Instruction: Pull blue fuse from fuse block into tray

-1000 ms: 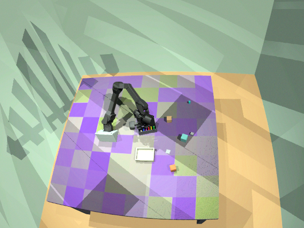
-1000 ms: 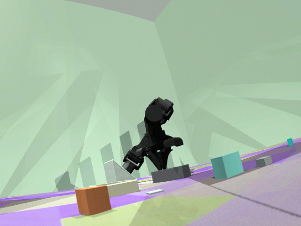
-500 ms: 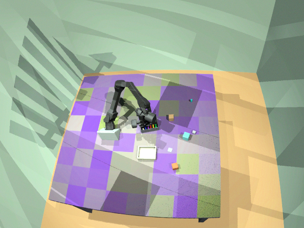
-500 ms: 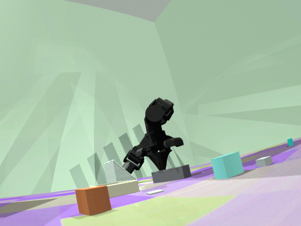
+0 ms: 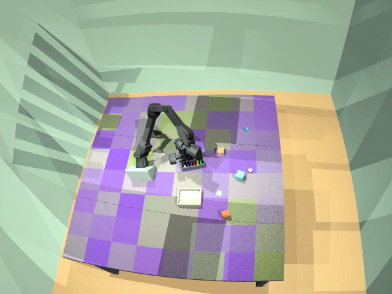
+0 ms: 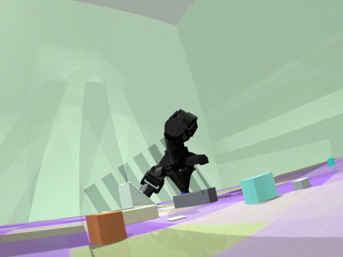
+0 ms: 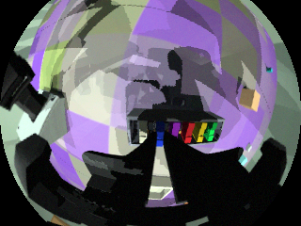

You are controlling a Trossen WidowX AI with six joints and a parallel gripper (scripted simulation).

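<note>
On the purple checkered mat (image 5: pixel 104 234), the gripper (image 7: pixel 161 139) pinches the blue fuse (image 7: pixel 161 132), coming up out of the fuse block (image 6: pixel 193 198).
</note>
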